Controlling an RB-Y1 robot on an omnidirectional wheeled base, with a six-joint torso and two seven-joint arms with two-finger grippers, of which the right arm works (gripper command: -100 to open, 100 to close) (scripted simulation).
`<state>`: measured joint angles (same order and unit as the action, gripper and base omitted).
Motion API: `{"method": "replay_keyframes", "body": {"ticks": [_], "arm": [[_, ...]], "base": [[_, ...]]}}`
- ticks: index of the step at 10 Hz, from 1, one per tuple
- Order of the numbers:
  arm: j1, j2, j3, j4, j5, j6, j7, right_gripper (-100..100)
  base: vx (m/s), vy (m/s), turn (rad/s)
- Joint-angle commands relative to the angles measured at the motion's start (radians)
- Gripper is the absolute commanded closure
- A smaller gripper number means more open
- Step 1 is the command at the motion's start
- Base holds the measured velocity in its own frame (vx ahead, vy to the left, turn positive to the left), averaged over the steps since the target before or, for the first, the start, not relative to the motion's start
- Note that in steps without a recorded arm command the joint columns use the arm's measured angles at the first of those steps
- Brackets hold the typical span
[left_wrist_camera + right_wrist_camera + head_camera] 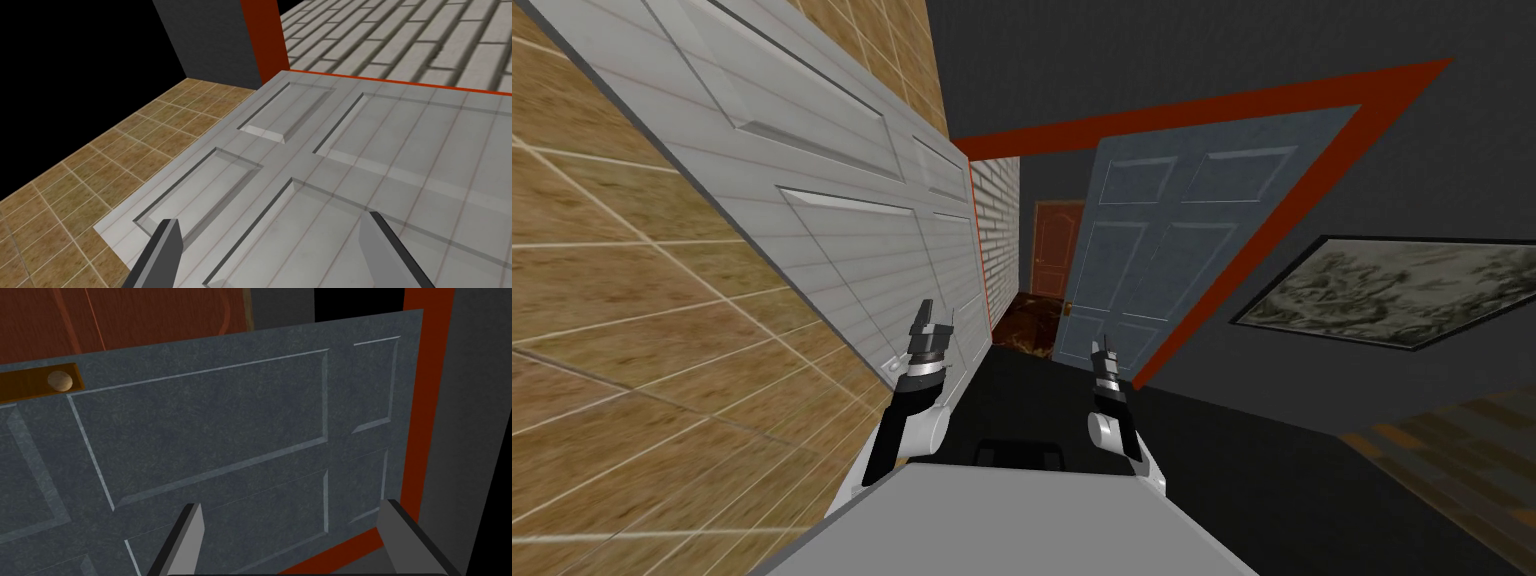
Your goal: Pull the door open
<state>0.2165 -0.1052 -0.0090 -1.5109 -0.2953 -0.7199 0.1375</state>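
Dark-walled room is showing blue door (1152,250) ajar in red frame (1212,111) ahead-right; right gripper (292,510) is hanging released before it, clear of knob (60,381); left gripper (272,225) is gaping at white door (380,150).

Right gripper (292,506): fingers spread apart, nothing between them, facing the door.
Door (210,428): blue-grey, panelled, red frame (425,413) at the end away from the knob.
Knob (60,381): pale, round, on a brown plate (25,385).
Beyond: possibly another reddish-brown door (150,313).

The blue door (200,438) is cut off past its knob (60,381).
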Motion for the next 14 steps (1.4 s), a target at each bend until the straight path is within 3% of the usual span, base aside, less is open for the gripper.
{"method": "replay_keyframes", "body": {"ticks": [1,3,4,5,14], "arm": [[-0.016,0.0,-0.003,0.047,-0.016,-0.011,0.011,-100],[-0.034,-0.001,-0.007,0.098,-0.036,-0.017,0.023,-100],[-0.053,-0.003,-0.012,0.147,-0.056,-0.024,0.035,-100],[-0.053,-0.003,-0.012,0.149,-0.056,-0.024,0.035,-100],[-0.133,-0.005,-0.033,0.366,-0.142,-0.051,0.087,-100]], "base": [[0.097,-0.05,0.073],[0.098,-0.042,0.093],[0.116,-0.039,0.139],[0.106,-0.037,0.064],[0.085,-0.038,0.083]]}}
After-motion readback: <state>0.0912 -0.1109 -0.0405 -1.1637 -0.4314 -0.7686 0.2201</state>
